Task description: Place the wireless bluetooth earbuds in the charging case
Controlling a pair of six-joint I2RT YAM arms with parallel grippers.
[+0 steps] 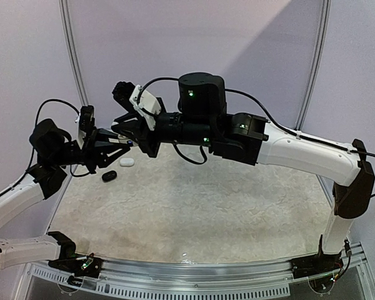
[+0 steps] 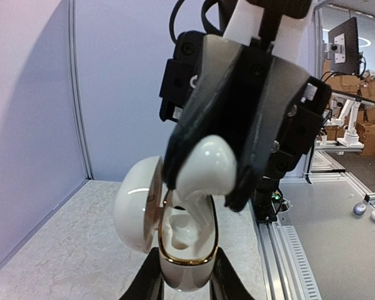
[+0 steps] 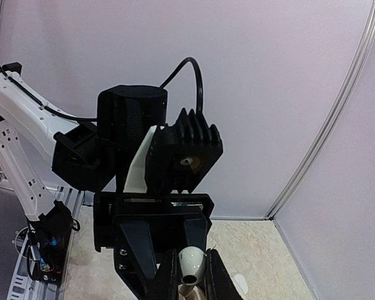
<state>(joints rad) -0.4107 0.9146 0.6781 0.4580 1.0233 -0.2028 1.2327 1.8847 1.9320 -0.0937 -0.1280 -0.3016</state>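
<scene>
Held aloft over the far-left part of the pale mat: an open white charging case, clamped at its base by the left gripper, lid swung aside. Pinched tight in the right gripper — a white earbud, stem dipped into the case's gold-rimmed well.

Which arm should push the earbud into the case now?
Right: the right hand grips the white earbud, stem at the mouth of the open case that the left hand holds.
</scene>
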